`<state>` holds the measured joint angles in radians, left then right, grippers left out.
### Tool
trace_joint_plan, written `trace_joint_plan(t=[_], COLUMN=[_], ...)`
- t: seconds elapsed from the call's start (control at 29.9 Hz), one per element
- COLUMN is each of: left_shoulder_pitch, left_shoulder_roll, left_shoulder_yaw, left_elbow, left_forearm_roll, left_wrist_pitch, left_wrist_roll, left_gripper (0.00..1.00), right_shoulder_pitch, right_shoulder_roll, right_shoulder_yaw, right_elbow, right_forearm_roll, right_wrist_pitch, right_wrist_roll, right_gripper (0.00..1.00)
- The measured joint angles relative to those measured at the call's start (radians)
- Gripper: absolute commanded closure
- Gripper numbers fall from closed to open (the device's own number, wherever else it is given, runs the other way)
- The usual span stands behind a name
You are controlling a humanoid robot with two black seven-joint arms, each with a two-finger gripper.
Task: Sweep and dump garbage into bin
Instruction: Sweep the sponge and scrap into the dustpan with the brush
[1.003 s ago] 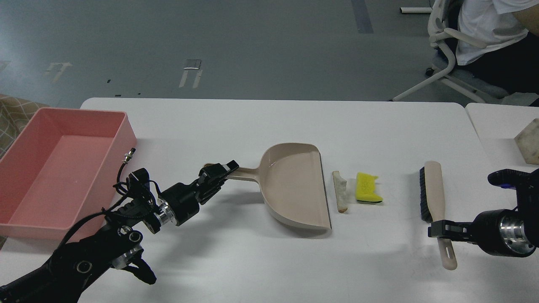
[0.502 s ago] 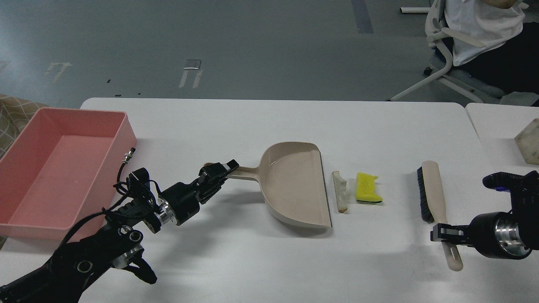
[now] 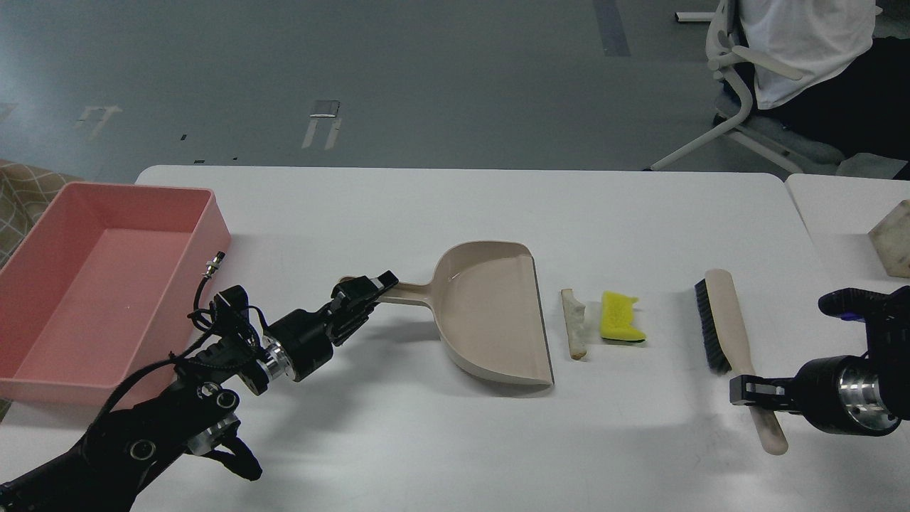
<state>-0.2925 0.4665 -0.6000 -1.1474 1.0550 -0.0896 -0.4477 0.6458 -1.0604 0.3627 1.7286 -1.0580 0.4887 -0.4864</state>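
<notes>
The garbage lies mid-table: a pale beige crust wedge and, just right of it, a yellow sponge piece with a dark underside. A beige dustpan sits left of them, its open edge facing them. My left gripper is shut on the dustpan's handle. A beige brush with black bristles is right of the scraps. My right gripper is shut on the brush's handle. The pink bin stands at the table's left edge, with nothing in it.
A second white table adjoins on the right, with a pale stone-like block on it. A seated person on a white office chair is at the back right, off the table.
The dustpan has shifted slightly left with my left gripper. The brush has tilted, its head moving left toward the sponge. The person's chair has moved.
</notes>
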Motion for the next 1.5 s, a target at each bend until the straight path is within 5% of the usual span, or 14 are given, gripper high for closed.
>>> trace_joint_plan(t=[1.5], left_shoulder_pitch=[0.007], left_shoulder_roll=[-0.001], left_shoulder_yaw=[-0.003], left_elbow=[0.003], left_forearm_roll=[0.002], left_wrist_pitch=[0.008], left_wrist_roll=[-0.018], left_gripper=[0.86], right_shoulder_pitch=[0.051], right_shoulder_roll=[0.537], right_shoulder_yaw=[0.049], right_elbow=[-0.115], right_forearm_roll=[-0.002], right_wrist_pitch=[0.0], right_wrist_roll=[-0.002], right_gripper=[1.0])
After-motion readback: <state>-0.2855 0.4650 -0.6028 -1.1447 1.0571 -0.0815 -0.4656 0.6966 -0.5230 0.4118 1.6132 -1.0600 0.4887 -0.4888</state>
